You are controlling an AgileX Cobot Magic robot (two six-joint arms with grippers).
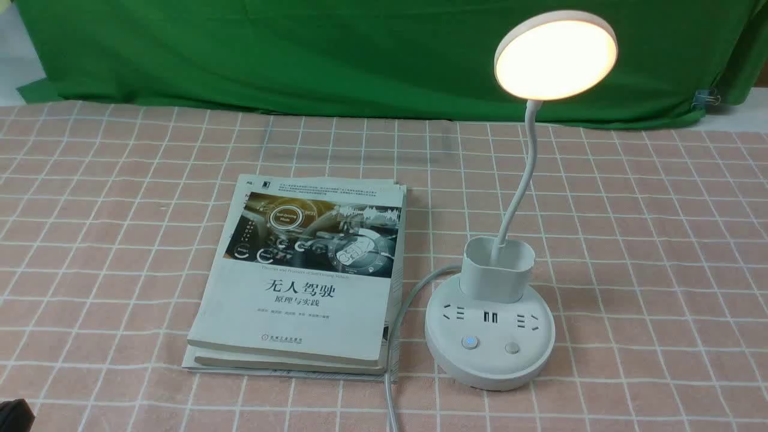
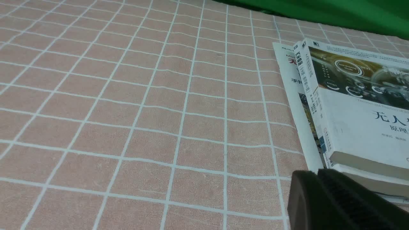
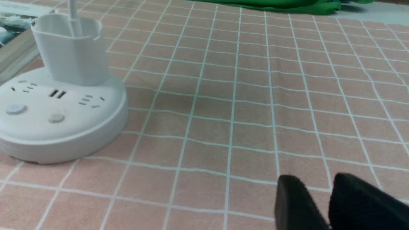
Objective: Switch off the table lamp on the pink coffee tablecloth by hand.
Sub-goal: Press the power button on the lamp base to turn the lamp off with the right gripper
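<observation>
Found the lamp standing lit on the pink checked tablecloth, right of centre in the front view, its round head glowing warm against the green backdrop. Noted a stack of books just beside the base on its left, with the white cord running between the two toward the near edge. Saw two buttons on the near part of the base: the left button ringed in faint blue, the right button plain. Could not tell which of the two to press for the light.

Saw the right gripper low over bare cloth, well apart from the base and to its right, fingers a little apart and holding nothing. Saw the left gripper near the corner of the books, pads pressed together, likewise holding nothing.

Judged the pressing not yet begun. Favoured the right gripper as the nearer one, with an open path across bare cloth. Advised closing its fingers first for one blunt tip, coming in from above, and pressing straight down on a single button to avoid sliding or tipping the base. Advised keeping off the sockets, the USB ports and the cup-shaped holder, then checking the head for darkness before lifting away, and trying the other button if need be.
</observation>
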